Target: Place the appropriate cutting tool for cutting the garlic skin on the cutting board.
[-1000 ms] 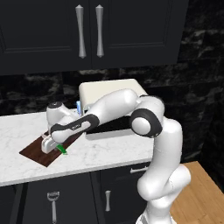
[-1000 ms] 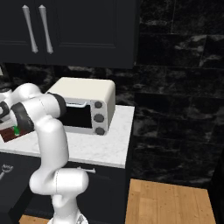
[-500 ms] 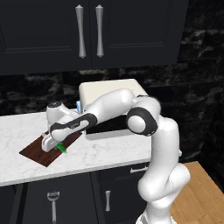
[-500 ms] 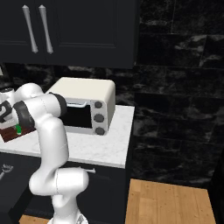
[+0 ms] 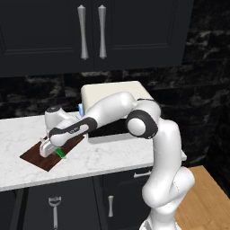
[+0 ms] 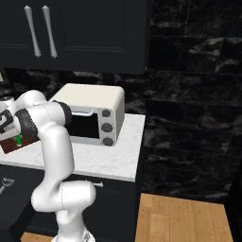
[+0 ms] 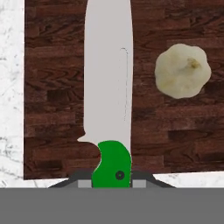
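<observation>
In the hand view the knife's silver blade [image 7: 108,65] lies flat over the dark brown cutting board [image 7: 57,87], pointing away from the hand. My gripper [image 7: 109,180] is shut on the knife's green handle [image 7: 111,164]. The beige garlic [image 7: 182,70] rests on the board just right of the blade, apart from it. From the left base view the gripper [image 5: 48,150] hangs low over the board [image 5: 33,157], and the green handle [image 5: 60,154] pokes out toward the counter's front. The handle [image 6: 19,139] also shows green at the far left of the right base view.
A cream toaster oven [image 5: 114,96] stands on the white marble counter [image 5: 103,157] right behind my forearm, close to the board. Dark cabinets [image 5: 90,31] hang above. A grey peeler [image 5: 55,209] shows low in front of the lower cabinets. Bare counter lies right of the board.
The hand has sunk a little and shifted left with the knife, bringing the blade lower over the board. The garlic and board have stayed put.
</observation>
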Tool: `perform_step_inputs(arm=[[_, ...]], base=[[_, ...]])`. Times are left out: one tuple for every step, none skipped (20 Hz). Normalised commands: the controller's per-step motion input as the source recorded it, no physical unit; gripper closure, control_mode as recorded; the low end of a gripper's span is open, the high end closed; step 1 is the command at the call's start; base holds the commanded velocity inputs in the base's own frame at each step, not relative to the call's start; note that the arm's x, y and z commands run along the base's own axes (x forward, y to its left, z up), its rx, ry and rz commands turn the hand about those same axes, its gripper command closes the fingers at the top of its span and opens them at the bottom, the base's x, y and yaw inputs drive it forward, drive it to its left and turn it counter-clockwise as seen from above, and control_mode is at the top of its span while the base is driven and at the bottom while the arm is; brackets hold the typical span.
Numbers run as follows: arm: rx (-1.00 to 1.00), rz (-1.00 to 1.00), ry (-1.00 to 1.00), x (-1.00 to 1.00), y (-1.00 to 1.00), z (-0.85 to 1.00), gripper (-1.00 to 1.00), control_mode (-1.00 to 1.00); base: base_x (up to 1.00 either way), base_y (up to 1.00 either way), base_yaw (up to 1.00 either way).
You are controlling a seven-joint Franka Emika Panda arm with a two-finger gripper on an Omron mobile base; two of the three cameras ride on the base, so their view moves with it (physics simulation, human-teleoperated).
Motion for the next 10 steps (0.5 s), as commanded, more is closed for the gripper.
perform_step_inputs(arm=[[0.00,0.00,0.00,0.03,0.06,-0.06,-1.00,-1.00],[0.00,0.00,0.00,0.08,0.00,0.00,-1.00,-1.00],[0.00,0.00,0.00,0.06,0.00,-0.01,-1.00,-1.00],[0.00,0.00,0.00,0.01,0.00,-0.01,-1.00,-1.00],[0.00,0.00,0.00,0.01,0.00,-0.02,-1.00,-1.00],[0.00,0.00,0.00,0.01,0.00,0.00,-1.00,-1.00],[0.00,0.00,0.00,0.01,0.00,-0.02,-1.00,-1.00],[0.00,0.00,0.00,0.00,0.00,0.00,-1.00,-1.00],[0.00,0.00,0.00,0.00,0.00,0.00,-1.00,-1.00],[0.00,0.00,0.00,0.00,0.00,0.00,-1.00,-1.00]], base=[[0.00,0.00,0.00],[0.00,0.00,0.00],[0.00,0.00,0.00],[0.00,0.00,0.00],[0.00,0.00,0.00],[0.00,0.00,0.00],[0.00,0.00,0.00],[0.00,0.00,0.00],[0.00,0.00,0.00],[0.00,0.00,0.00]])
